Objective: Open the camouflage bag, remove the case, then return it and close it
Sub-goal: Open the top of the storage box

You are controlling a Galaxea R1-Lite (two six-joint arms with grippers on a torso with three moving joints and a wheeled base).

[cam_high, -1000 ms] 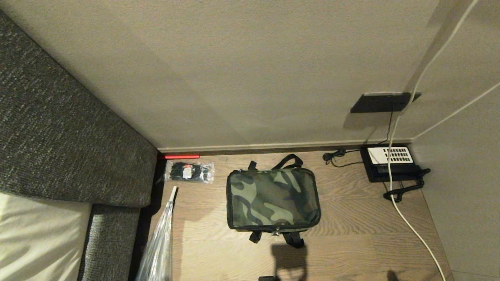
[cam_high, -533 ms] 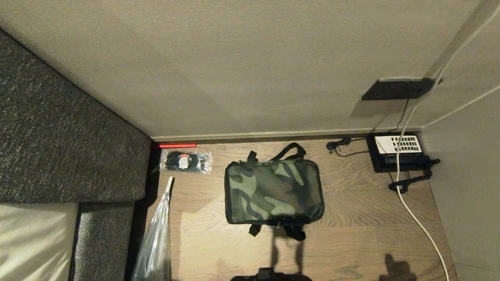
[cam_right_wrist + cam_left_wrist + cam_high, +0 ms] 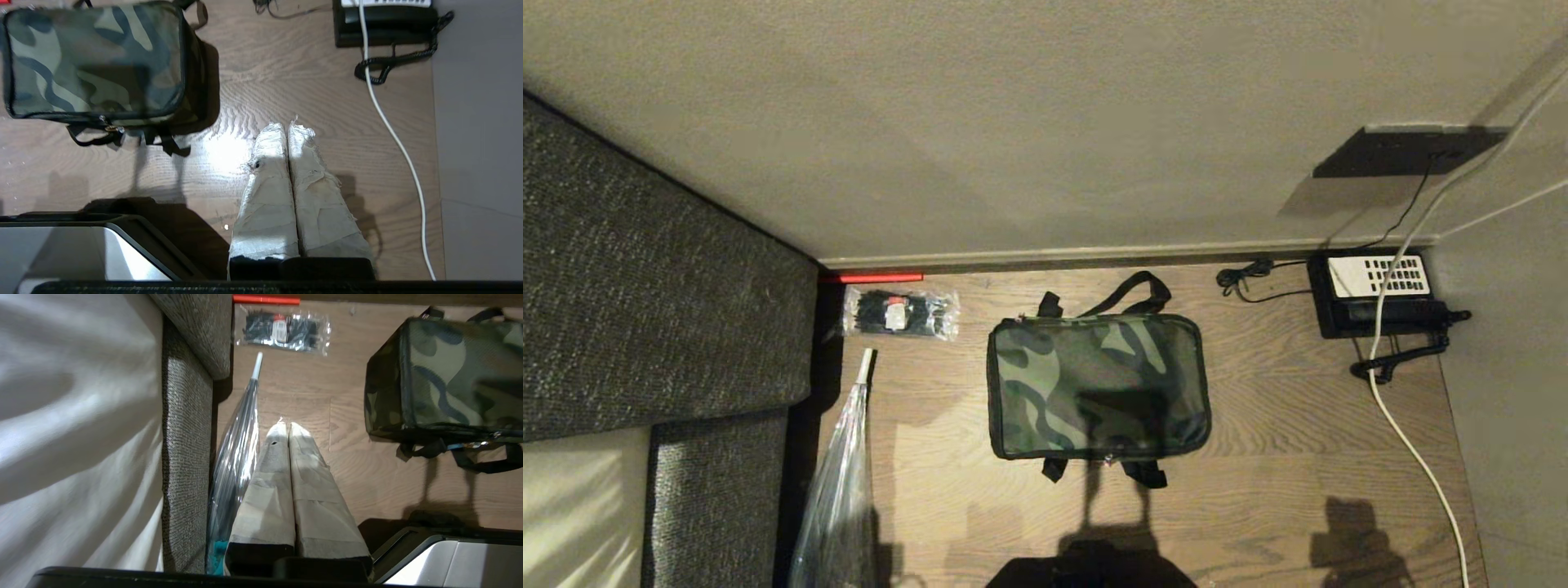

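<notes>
the soft, box-shaped camouflage bag (image 3: pixel 1098 387) in green, tan and black fabric, edged with black trim, is seen flat at the centre of the head view, on a wood-grain surface (image 3: pixel 1282 482). its zip is closed all round, a black carry strap (image 3: pixel 1131 292) is looped at its upper edge and two short black straps are visible at its lower edge beside a small metal zip pull (image 3: pixel 110 127). the case is not seen; it is judged to be inside the closed bag.

the task is judged to be at its very start: nothing is opened yet. the next move is judged to call for an arm to be brought to the zip pull on the bag's lower edge, while the soft body is steadied.

the left gripper (image 3: pixel 284 426), with tape-wrapped fingers pressed together and holding nothing, is seen in the left wrist view hanging above the wood, apart from the bag. the right gripper (image 3: pixel 286 126) is likewise closed and empty, to the right of the bag in its own view.

at upper left of the head view a clear crinkled packet of black ties (image 3: pixel 900 314) is placed near a coarse grey woven panel (image 3: pixel 645 310); a furled transparent umbrella (image 3: pixel 843 490) is laid below it. at upper right a black desk telephone (image 3: pixel 1380 294) with coiled cord is crossed by a smooth white cable (image 3: pixel 1409 449).
</notes>
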